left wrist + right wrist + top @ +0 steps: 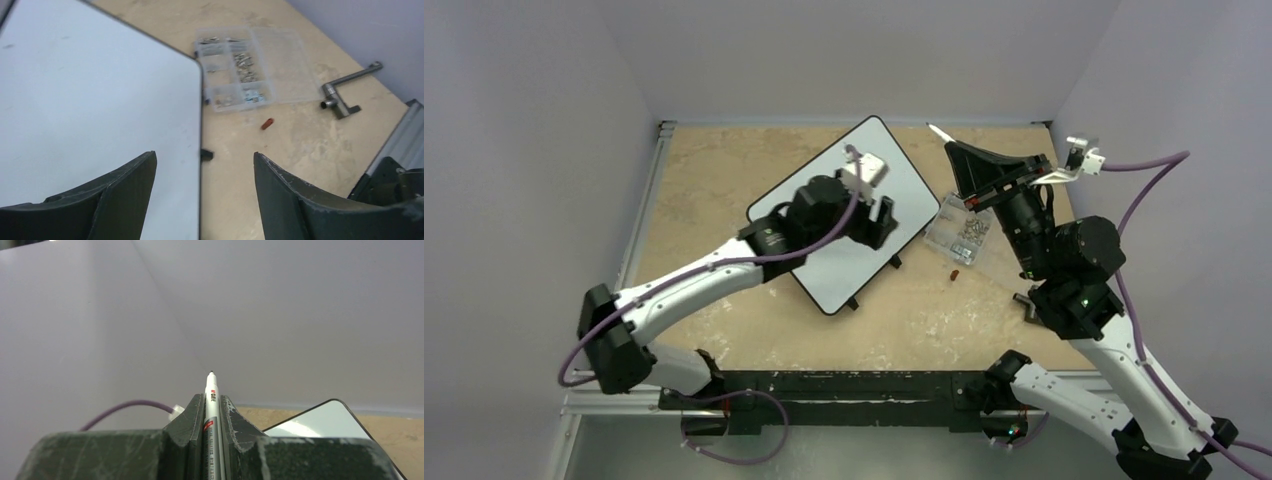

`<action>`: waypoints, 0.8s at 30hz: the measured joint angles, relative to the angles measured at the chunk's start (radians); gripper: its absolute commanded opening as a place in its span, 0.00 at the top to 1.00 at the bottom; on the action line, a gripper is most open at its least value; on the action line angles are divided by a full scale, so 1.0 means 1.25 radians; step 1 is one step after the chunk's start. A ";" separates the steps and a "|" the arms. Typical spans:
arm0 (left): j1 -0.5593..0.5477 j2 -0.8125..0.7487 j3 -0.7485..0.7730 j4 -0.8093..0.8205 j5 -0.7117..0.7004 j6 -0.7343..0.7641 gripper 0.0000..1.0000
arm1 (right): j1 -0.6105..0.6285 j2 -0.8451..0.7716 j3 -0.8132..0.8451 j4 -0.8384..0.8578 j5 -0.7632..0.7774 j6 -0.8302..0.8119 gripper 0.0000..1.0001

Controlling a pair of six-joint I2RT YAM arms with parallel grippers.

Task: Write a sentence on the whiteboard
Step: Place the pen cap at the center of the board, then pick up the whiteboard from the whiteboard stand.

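Top external: board [839, 270] lies diagonal mid-table, long axis far-right to near-left. Its visible face is blank, no sentence seen. Over its right half hangs the left claw [876, 222]. Off the board's far-right corner the right claw [959, 155] is raised, pen [941, 132] tip aimed at the far wall, away from the board. Between board and right arm: box [959, 230], red cap [955, 271].

Left wrist: 2 fingers well apart, nothing between them, board edge under the gap.

Right wrist: jaws clamped on pen, tip up, board corner low-right. My read: the pen-holding arm must swing the tip down-left onto the board.
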 measured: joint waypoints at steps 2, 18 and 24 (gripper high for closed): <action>0.062 -0.084 -0.045 -0.069 0.013 -0.001 0.21 | 0.000 0.003 0.000 -0.009 -0.002 -0.004 1.00; 0.541 -0.253 0.100 -0.358 0.282 0.016 0.11 | 0.000 0.074 -0.040 -0.045 -0.100 -0.007 1.00; 0.692 -0.155 0.104 -0.355 0.426 0.016 0.15 | 0.000 0.057 -0.070 -0.082 -0.108 -0.017 1.00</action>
